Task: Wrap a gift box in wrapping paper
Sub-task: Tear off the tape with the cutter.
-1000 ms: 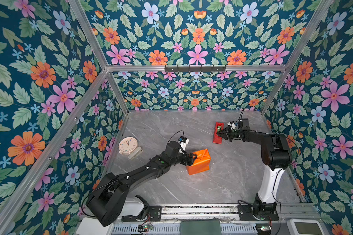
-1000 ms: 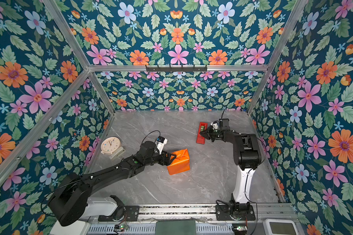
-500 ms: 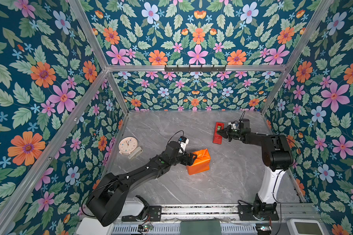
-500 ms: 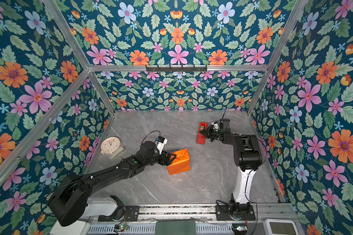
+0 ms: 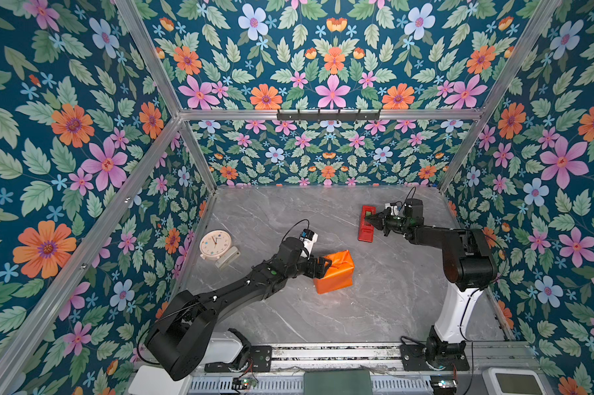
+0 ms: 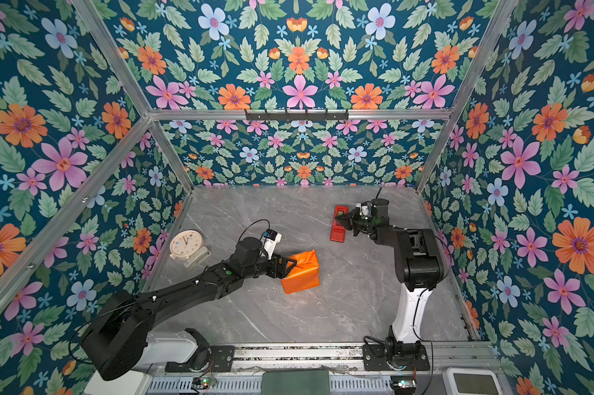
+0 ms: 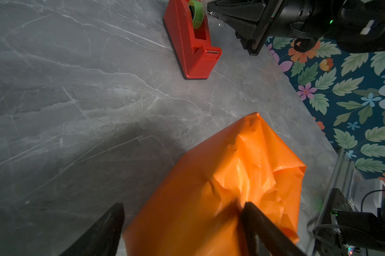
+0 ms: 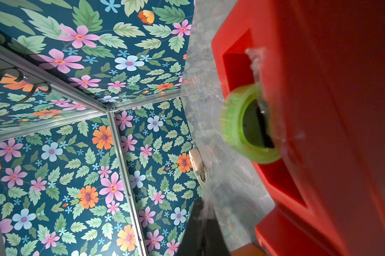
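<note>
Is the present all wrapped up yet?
Nearly. The paper already covers the box all over; no blue shows. The open left gripper rests on the crumpled end, while the shut right gripper seems to pinch tape at the dispenser. Left to do: tape that end down.

Black jointed arms (image 5: 241,290), white base links (image 5: 454,314), white wrist camera (image 5: 308,239)

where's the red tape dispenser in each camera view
top view: tape dispenser far right on the table
top view: same spot
left wrist: beyond the wrapping paper
right wrist: close up, filling much of the frame
landmark: right gripper fingers at its green roll
</note>
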Robot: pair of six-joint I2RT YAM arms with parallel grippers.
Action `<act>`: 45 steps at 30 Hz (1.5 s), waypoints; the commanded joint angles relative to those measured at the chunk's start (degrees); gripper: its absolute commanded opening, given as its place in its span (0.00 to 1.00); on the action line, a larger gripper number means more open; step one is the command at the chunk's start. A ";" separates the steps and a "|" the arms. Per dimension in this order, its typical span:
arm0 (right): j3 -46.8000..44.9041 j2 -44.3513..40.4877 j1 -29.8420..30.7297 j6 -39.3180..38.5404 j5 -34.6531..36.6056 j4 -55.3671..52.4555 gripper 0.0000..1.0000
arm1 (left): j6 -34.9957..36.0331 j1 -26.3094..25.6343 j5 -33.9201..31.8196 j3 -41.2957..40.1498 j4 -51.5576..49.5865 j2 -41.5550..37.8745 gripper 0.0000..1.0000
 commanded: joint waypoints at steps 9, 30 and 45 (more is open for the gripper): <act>-0.90 -2.30 0.09 0.36 -3.11 2.74 0.00 | 2.06 -0.14 -1.25 -0.33 -8.56 0.61 0.85; 0.26 -3.51 0.09 -1.13 -3.05 -0.54 0.00 | 2.14 -0.14 -1.50 -0.21 -8.73 0.54 0.85; 10.22 -0.52 -1.14 -4.10 -1.90 -8.42 0.00 | 2.17 -0.14 -1.68 -0.33 -8.98 0.14 0.85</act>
